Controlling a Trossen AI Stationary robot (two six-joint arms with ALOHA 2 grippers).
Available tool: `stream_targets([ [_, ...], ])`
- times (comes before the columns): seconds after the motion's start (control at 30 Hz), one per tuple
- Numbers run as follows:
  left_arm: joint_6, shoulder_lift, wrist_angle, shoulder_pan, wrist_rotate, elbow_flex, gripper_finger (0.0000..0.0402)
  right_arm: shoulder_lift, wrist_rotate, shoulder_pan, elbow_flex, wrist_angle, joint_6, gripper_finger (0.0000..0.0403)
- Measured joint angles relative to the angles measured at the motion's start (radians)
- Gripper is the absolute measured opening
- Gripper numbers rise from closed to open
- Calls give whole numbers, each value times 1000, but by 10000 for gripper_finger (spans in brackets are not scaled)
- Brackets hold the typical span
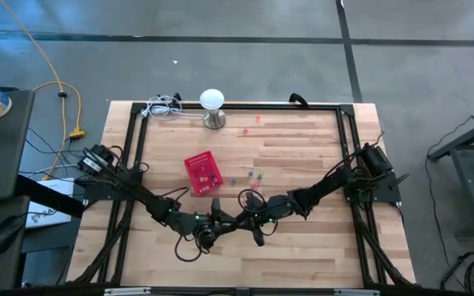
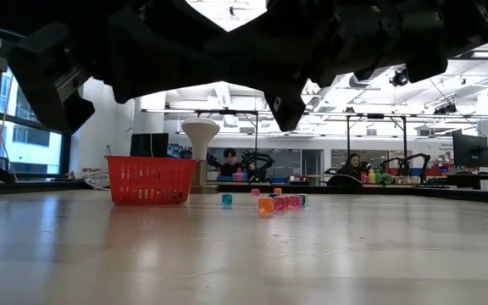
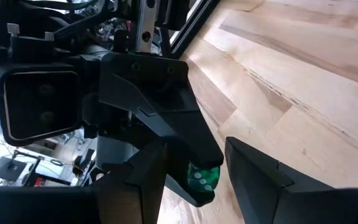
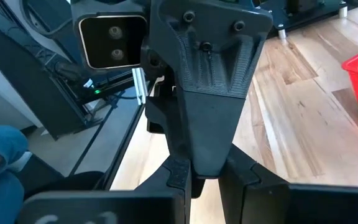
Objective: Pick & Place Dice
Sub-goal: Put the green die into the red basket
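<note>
Both grippers meet over the table's near-middle: right gripper is pinched on a green die, held between the spread fingers of the left gripper, which isn't touching it. Beyond, loose dice (orange, pink, blue) sit on the wood table just beside the red basket. Farther back, a white lamp stands at the far edge.

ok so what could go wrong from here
1. The green die sits only at the very tip of the right jaws, above the table; a nudge from the open left jaws could knock it loose.
2. Both arms crowd together at the table's front, so they could collide.
</note>
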Motion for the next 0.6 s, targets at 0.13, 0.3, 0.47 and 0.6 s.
stream_targets([
  [0.13, 0, 0, 2, -2, -7, 1, 142, 0, -3, 0, 1, -1, 0, 30],
  [0.3, 1, 0, -3, -7, -30, 1, 96, 0, -5, 0, 2, -1, -7, 31],
  [0.47, -2, 0, -13, -8, -32, 1, 88, 0, -15, 0, 2, 8, -7, 33],
  [0.6, -2, -1, -16, -8, -27, 3, 99, 0, -27, 0, 2, 16, -8, 33],
])
